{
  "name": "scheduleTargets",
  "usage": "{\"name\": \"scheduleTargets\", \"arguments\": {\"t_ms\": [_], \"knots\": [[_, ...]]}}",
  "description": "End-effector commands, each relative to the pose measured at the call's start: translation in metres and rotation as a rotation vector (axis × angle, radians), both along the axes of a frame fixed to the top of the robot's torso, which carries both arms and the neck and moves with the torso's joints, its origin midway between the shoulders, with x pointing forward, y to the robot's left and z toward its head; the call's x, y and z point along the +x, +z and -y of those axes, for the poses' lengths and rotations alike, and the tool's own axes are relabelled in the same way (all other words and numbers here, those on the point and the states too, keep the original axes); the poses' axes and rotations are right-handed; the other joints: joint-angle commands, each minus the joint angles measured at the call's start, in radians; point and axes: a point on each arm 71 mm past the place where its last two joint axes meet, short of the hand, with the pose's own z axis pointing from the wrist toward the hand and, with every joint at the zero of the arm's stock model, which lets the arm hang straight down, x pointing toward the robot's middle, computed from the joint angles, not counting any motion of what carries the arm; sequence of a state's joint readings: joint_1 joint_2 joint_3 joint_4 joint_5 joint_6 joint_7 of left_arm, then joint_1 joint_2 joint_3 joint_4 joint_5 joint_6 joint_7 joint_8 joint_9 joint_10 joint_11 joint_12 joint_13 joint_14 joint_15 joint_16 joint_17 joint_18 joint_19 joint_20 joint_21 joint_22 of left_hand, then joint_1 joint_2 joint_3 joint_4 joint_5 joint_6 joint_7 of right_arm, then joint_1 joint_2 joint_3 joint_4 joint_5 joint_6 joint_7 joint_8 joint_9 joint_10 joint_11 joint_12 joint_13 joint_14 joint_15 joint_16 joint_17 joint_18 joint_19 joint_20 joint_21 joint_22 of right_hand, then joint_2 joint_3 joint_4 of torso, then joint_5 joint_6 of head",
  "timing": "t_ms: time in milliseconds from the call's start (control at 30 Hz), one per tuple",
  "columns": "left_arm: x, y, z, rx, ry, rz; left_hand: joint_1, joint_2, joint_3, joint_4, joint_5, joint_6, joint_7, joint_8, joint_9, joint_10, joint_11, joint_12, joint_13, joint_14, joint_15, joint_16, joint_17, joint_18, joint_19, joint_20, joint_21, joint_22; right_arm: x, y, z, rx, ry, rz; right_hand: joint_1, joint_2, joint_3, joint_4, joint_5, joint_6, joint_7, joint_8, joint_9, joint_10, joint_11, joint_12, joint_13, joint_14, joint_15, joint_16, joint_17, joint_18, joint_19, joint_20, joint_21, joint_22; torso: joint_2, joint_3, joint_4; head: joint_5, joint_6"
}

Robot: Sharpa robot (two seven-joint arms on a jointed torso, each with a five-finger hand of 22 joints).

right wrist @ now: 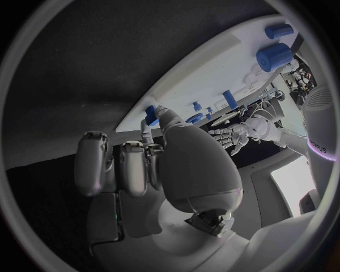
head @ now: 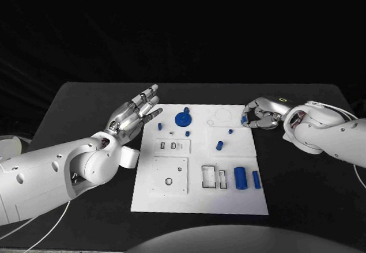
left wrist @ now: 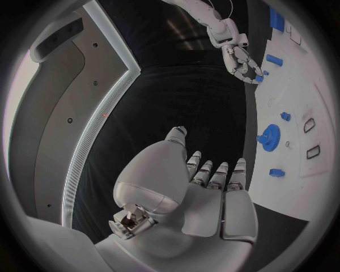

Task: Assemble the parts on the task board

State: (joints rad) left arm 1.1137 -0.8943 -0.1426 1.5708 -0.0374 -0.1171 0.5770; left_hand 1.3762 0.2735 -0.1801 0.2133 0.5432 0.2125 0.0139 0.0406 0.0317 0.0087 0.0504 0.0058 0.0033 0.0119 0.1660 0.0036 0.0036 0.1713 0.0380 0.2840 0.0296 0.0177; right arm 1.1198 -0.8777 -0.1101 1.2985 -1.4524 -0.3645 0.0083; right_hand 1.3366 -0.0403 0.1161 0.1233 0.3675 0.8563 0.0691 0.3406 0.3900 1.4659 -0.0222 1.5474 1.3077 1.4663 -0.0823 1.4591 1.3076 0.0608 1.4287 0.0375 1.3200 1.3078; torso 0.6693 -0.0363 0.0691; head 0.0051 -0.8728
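Two arms in glossy white shells, rounded and thick toward the near side, dotted with small dark screw holes. Left arm (head: 44, 175) broad, with a bulbous grey-white joint housing behind the wrist and a thin pale cable looping beneath it. Right arm (head: 342, 137) slimmer, with a thin white cable arcing over the wrist and a dark ringed cuff. Left hand (head: 135, 115) silver metal, segmented fingers with darker seams. Right hand (head: 264, 113) likewise silver, bearing a small yellow-green ring light on its back. Smooth pale-grey palm shells and exposed mechanical joints at the thumb bases.
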Motion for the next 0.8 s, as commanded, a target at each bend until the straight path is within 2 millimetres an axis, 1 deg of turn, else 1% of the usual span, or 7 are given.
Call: {"name": "scheduleTargets", "arguments": {"t_ms": [33,133,300,500,600,667,800], "knots": [[-0.001,0.001,0.002,-0.015,-0.020,0.001,0.004,-0.002,-0.001,-0.007,0.004,-0.003,-0.005,-0.006,-0.001,0.000,0.008,-0.003,0.000,-0.001,0.008,0.003,0.001,0.008,0.005,0.002,0.004,0.000,0.000,-0.001,0.000,-0.012,0.004,-0.002,0.014,0.002,0.005,-0.010,0.030,0.009,-0.009,0.029,0.025,0.074,-0.009,-0.006,0.227,0.069,-0.004,-0.003,0.125,0.006,-0.001,-0.011,-0.006,0.124,0.000,0.0003,-0.0004,0.000,0.000],[-0.001,0.001,0.002,-0.014,-0.020,0.000,0.004,-0.002,-0.001,-0.007,0.004,-0.003,-0.005,-0.006,-0.001,0.000,0.008,-0.003,0.000,-0.001,0.008,0.003,0.001,0.008,0.005,0.002,0.004,0.000,0.000,0.000,-0.001,-0.005,0.005,0.014,0.025,0.009,0.018,-0.022,0.066,0.029,-0.022,0.079,0.066,0.075,-0.018,-0.005,0.229,0.069,-0.011,-0.003,0.124,0.006,0.000,-0.016,-0.007,0.126,0.000,0.0004,-0.0001,0.000,0.000],[-0.001,0.000,0.003,-0.014,-0.022,-0.002,0.004,-0.002,-0.001,-0.007,0.004,-0.003,-0.005,-0.006,-0.001,0.000,0.008,-0.003,0.000,-0.001,0.008,0.003,0.001,0.008,0.005,0.002,0.004,0.000,0.000,0.004,-0.002,0.024,0.012,0.056,0.030,0.014,0.031,-0.030,0.081,0.033,-0.026,0.120,0.106,0.078,-0.022,-0.002,0.232,0.069,-0.016,-0.003,0.123,0.004,0.002,-0.021,-0.006,0.129,0.001,0.0003,-0.0005,0.002,0.000],[-0.001,0.000,0.002,-0.013,-0.021,-0.003,0.004,-0.002,-0.001,-0.007,0.004,-0.003,-0.005,-0.006,-0.001,0.000,0.008,-0.003,0.000,-0.001,0.008,0.003,0.001,0.008,0.005,0.002,0.004,0.000,-0.004,0.014,-0.007,0.094,0.014,0.124,0.023,0.009,0.033,-0.027,0.083,0.033,-0.026,0.136,0.122,0.083,-0.022,0.003,0.237,0.070,-0.017,0.001,0.127,0.003,0.006,-0.022,-0.001,0.133,0.001,0.0001,-0.0014,0.011,0.000],[-0.001,0.000,0.002,-0.013,-0.020,-0.002,0.004,-0.002,-0.001,-0.008,0.005,-0.002,-0.003,-0.005,-0.001,0.000,0.009,-0.003,0.000,-0.001,0.009,0.003,0.001,0.008,0.005,0.002,0.004,0.001,-0.005,0.029,-0.015,0.137,0.023,0.156,0.018,0.005,0.034,-0.022,0.093,0.032,-0.025,0.141,0.130,0.085,-0.022,0.004,0.239,0.071,-0.017,0.001,0.126,0.002,0.008,-0.023,0.000,0.134,0.002,0.0004,0.0003,0.013,0.000],[-0.001,0.000,0.001,-0.013,-0.019,-0.002,0.004,-0.002,-0.001,-0.008,0.005,-0.001,-0.003,-0.005,-0.001,0.001,0.009,-0.003,0.000,-0.001,0.009,0.003,0.001,0.008,0.006,0.002,0.005,0.001,-0.006,0.042,-0.024,0.158,0.041,0.160,0.014,0.003,0.036,-0.019,0.100,0.031,-0.024,0.144,0.133,0.086,-0.020,0.006,0.241,0.072,-0.017,0.002,0.127,0.002,0.008,-0.023,0.000,0.135,0.002,0.0007,0.0007,0.015,0.000],[-0.001,0.000,0.002,-0.012,-0.019,-0.003,0.004,-0.002,-0.001,-0.008,0.005,-0.001,-0.003,-0.005,-0.001,0.001,0.009,-0.003,0.000,-0.001,0.009,0.003,0.001,0.008,0.006,0.002,0.005,0.001,-0.010,0.067,-0.052,0.176,0.112,0.142,0.007,0.002,0.037,-0.014,0.105,0.033,-0.025,0.148,0.138,0.094,-0.019,0.012,0.249,0.072,-0.016,0.004,0.129,0.002,0.010,-0.022,0.002,0.136,0.001,0.0003,0.0013,0.015,0.000]]}}
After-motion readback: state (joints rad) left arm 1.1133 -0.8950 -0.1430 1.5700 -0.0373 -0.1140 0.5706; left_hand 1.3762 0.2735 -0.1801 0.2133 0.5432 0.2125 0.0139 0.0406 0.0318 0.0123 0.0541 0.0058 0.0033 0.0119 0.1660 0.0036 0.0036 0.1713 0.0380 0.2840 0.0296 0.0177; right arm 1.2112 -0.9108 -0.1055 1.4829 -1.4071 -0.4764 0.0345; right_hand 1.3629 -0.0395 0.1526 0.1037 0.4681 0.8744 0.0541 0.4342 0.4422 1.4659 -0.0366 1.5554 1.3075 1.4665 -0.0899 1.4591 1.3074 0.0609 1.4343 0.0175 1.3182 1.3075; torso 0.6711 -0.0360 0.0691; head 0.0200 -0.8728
